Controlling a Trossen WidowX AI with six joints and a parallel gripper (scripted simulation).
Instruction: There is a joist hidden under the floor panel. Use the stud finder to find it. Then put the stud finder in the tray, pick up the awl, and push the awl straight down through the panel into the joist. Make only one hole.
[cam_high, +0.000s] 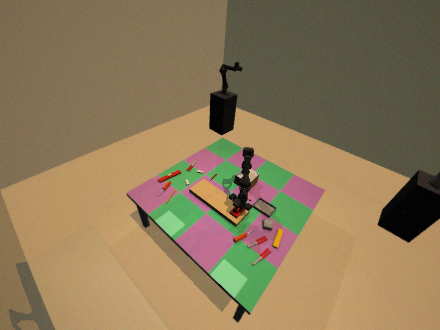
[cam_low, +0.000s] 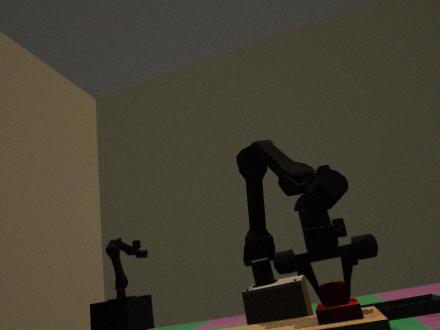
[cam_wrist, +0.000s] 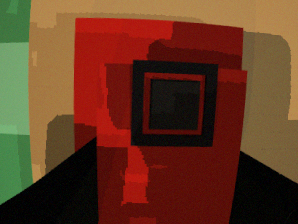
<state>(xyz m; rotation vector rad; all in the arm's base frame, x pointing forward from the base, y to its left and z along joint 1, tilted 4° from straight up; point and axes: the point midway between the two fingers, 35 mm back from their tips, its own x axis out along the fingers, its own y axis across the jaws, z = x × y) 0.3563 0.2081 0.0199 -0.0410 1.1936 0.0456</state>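
The red stud finder (cam_high: 237, 212) (cam_low: 340, 311) (cam_wrist: 170, 185) is held upright between the fingers of my gripper (cam_low: 336, 300) (cam_wrist: 157, 145), which is shut on it. It is at or just over the top of the wooden floor panel (cam_high: 209, 196) (cam_low: 376, 317) (cam_wrist: 50, 85), near the panel's right end in the top view; any small gap is too small to tell. Its square screen is dark in the wrist view. The grey tray (cam_high: 264, 207) (cam_low: 407, 305) lies beside that end. Orange-handled tools (cam_high: 166, 186) lie on the table; I cannot tell which is the awl. The joist is hidden.
A pale box (cam_low: 277, 302) stands by the arm's base. A grey block (cam_high: 267, 224), a yellow bar (cam_high: 278, 238) and red-handled tools (cam_high: 258, 242) lie beyond the tray. A long red tool (cam_high: 169, 176) and small white pieces lie across the table.
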